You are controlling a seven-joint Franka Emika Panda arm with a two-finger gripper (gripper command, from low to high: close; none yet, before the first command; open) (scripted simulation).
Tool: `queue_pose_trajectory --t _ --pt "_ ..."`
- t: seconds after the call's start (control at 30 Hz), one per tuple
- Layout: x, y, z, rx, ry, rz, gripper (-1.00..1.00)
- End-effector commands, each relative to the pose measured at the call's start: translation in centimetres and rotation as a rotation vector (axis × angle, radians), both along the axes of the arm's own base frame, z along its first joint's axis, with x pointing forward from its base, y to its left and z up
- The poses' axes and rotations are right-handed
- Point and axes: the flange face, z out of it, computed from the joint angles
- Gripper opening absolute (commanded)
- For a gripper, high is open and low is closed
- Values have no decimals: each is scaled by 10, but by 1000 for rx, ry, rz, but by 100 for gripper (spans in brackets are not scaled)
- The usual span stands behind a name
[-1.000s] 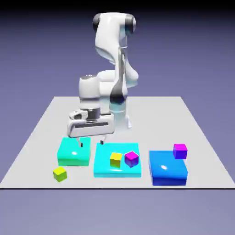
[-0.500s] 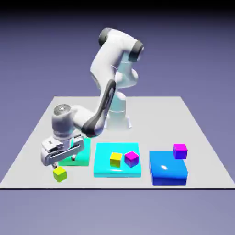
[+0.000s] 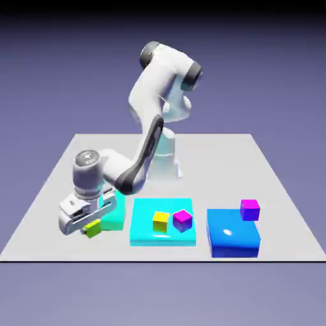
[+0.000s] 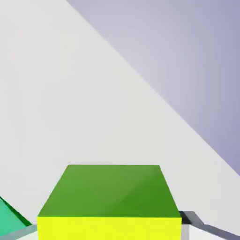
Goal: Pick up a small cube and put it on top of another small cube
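The small lime cube (image 3: 93, 228) sits between the fingers of my gripper (image 3: 90, 230), which is shut on it. Cube and hand are tilted, just above the table near its front edge, at the exterior view's left. In the hand view the lime cube (image 4: 108, 201) fills the bottom middle, with a grey fingertip (image 4: 188, 219) showing at its right side. A small yellow cube (image 3: 160, 221) and a small magenta cube (image 3: 182, 219) rest side by side on the flat cyan block (image 3: 143, 232). A small purple cube (image 3: 249, 209) stands on the blue block (image 3: 232, 239).
A flat teal block (image 3: 114, 219) lies right behind my hand and is partly hidden by it; its corner (image 4: 10, 218) shows at the hand view's lower left. The grey table's edge (image 4: 154, 89) runs diagonally against the violet backdrop.
The arm swung from above the teal block down to the lime cube at the front left. The gripper closed on it and raised it slightly toward the teal block.
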Motion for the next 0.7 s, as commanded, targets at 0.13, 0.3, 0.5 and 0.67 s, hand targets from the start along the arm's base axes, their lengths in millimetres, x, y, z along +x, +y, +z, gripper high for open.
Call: queue_pose_trajectory --t 0.13,0.3,0.5,0.67 --pt "-2 99 25 30 22 68 -100" --pt "-22 191 62 2 12 156 -100" --pt "-55 263 102 -69 -40 239 -100" --pt "-60 255 33 -69 -40 239 -100"
